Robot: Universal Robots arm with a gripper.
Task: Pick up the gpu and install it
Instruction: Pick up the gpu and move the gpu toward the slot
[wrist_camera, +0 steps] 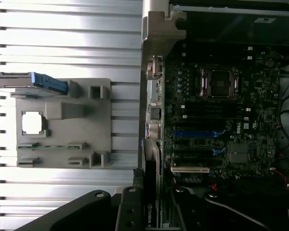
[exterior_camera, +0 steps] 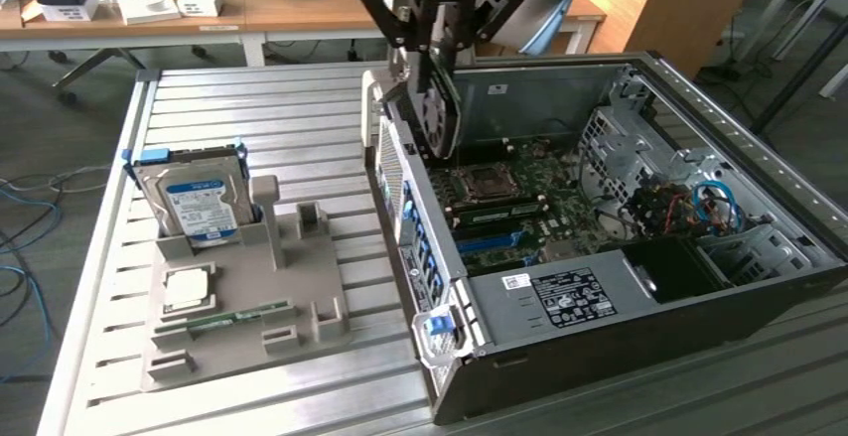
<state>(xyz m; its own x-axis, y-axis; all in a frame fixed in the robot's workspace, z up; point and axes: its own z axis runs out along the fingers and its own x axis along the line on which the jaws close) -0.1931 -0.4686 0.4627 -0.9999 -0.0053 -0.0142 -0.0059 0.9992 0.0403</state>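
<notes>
**Item: gpu [exterior_camera: 435, 108].** You have it off the counter [exterior_camera: 238, 108], pinched at its upper end by the tool [exterior_camera: 435, 54], whose fingers press on its two flat faces.

**Location:** above the rear corner of the open computer case [exterior_camera: 597, 366], toward the counter's far edge as the exterior view has it.

**Attitude:** on edge with its faces upright. The long axis is close to vertical and leans slightly, with the lower end hanging toward the motherboard [exterior_camera: 517, 188]. From the wrist view you see it edge-on as a thin dark strip.

**Beside it:** the case's rear wall [exterior_camera: 404, 227] stands just beside the card's lower end. The processor socket [exterior_camera: 480, 183] and a blue slot [exterior_camera: 497, 242] lie on the board below. The labelled power supply [exterior_camera: 570, 297] sits toward the counter's near edge. Blue cables [exterior_camera: 716, 203] lie well apart from the card, at the case's other end.

**Elsewhere on the counter:** a grey holder [exterior_camera: 252, 297] sits toward the edge on the exterior view's left. It carries an upright blue-framed hard drive [exterior_camera: 197, 198], a processor chip [exterior_camera: 189, 285] and a memory stick [exterior_camera: 232, 319].
</notes>
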